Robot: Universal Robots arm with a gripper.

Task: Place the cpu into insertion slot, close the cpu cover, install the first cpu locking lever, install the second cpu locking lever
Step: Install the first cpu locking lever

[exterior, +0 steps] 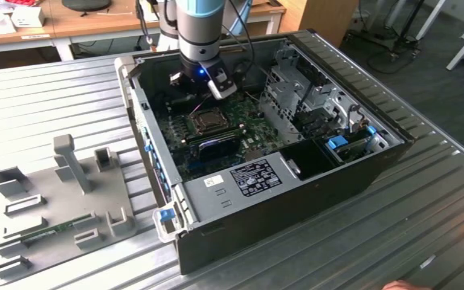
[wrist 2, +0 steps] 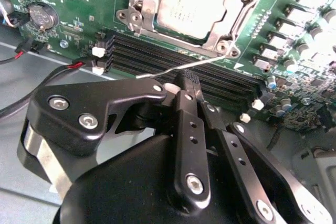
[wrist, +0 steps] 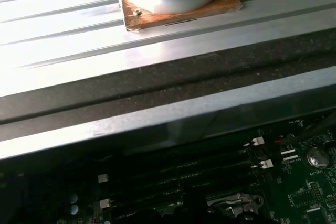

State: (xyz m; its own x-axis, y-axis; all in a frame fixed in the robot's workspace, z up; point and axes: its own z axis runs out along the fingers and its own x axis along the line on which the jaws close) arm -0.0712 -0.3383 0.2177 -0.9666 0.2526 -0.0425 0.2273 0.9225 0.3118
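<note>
"Well, where does the cpu sit?"

"Flat in the insertion slot (exterior: 208,121), near the middle of the exterior view, on the green circuit board (wrist 2: 79,3). In the second wrist view the cpu (wrist 2: 191,3) is a smooth, silvery-beige square. The cpu cover (wrist 2: 140,3), a thin bright metal frame with a cut-out centre, lies closed over its edges."

"And the gripper?"

"The gripper (wrist 2: 188,80) is matt black with flat, bolted fingers, and their tips are pressed together. They end right at the locking lever (wrist 2: 157,72), a thin silver wire rod slanting over the long black memory strips (wrist 2: 152,56). The rod is not pinched between them."

"Any writing?"

"A white label (exterior: 256,178) with dark print sits on a grey sheet-metal panel (exterior: 215,202) inside the black computer case (exterior: 296,211), at the lower centre of the exterior view. Small white markings dot the board beside a round, shiny coin battery (wrist 2: 42,15)."

"What is around the case?"

"A ribbed metal table (exterior: 46,103). Toward the exterior view's left lies a dull grey fixture plate (exterior: 63,205) with upright blocks."
</note>
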